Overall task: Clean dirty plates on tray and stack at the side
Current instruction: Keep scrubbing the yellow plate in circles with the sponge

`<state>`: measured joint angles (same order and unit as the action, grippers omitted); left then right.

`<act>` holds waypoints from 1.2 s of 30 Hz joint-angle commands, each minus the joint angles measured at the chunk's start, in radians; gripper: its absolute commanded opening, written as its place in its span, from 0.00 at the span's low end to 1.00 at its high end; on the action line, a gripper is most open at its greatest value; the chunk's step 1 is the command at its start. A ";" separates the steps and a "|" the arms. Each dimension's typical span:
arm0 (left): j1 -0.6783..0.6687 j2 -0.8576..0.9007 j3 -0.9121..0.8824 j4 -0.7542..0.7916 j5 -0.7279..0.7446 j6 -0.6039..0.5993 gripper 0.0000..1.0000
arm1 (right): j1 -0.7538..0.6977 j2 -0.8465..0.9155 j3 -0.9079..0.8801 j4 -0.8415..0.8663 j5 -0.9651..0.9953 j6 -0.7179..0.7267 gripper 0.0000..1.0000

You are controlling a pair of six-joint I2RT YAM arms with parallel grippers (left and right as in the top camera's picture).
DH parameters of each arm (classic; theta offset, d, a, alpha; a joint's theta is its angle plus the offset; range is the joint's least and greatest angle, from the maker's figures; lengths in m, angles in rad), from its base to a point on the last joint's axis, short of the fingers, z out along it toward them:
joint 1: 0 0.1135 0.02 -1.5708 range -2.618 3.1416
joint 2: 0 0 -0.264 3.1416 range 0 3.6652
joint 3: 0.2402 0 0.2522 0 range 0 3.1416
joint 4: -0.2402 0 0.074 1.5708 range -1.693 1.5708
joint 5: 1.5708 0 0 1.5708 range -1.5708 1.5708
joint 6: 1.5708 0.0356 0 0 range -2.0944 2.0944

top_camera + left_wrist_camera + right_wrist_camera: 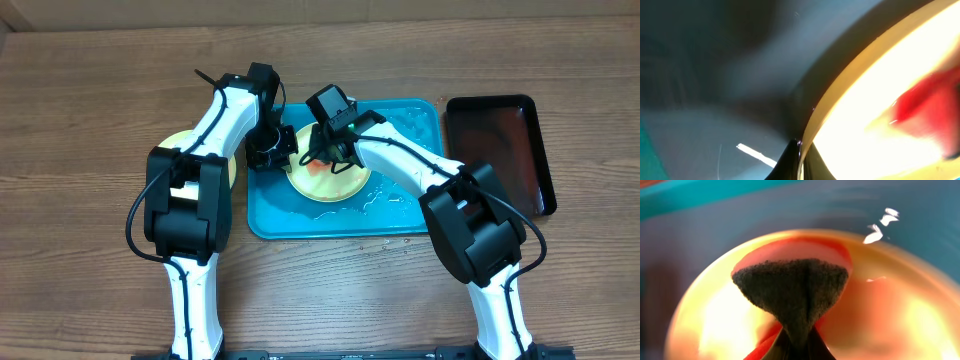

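A pale yellow-green plate [335,178] with red sauce smears lies on the turquoise tray [400,215]. My left gripper [272,150] is shut on that plate's left rim [840,95], fingers pinching the edge [801,150]. My right gripper [322,150] is shut on a dark grey sponge [792,287] and presses it on the plate's sauce-smeared surface [880,315]. Another pale yellow-green plate [178,143] lies on the table left of the tray, mostly hidden by my left arm. The third plate is out of view.
A glossy black tray [500,150] stands to the right of the turquoise tray. Water drops and wet streaks lie on the turquoise tray near its front right [395,200]. The table [90,100] is wood.
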<state>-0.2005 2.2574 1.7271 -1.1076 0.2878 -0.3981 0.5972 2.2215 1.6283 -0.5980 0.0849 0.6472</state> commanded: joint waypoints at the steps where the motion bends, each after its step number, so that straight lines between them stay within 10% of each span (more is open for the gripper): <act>1: 0.010 0.019 0.001 0.006 -0.051 -0.028 0.04 | -0.019 0.016 -0.005 -0.042 0.247 -0.050 0.04; 12: 0.010 0.019 0.001 0.006 -0.051 -0.027 0.04 | -0.042 0.015 0.025 -0.316 0.327 -0.116 0.04; 36: 0.010 0.019 0.001 0.008 -0.050 -0.020 0.04 | -0.010 0.094 0.027 -0.315 -0.505 -0.199 0.04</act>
<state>-0.1822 2.2574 1.7271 -1.1084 0.2657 -0.4011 0.5495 2.2307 1.6821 -0.9463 -0.2443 0.4225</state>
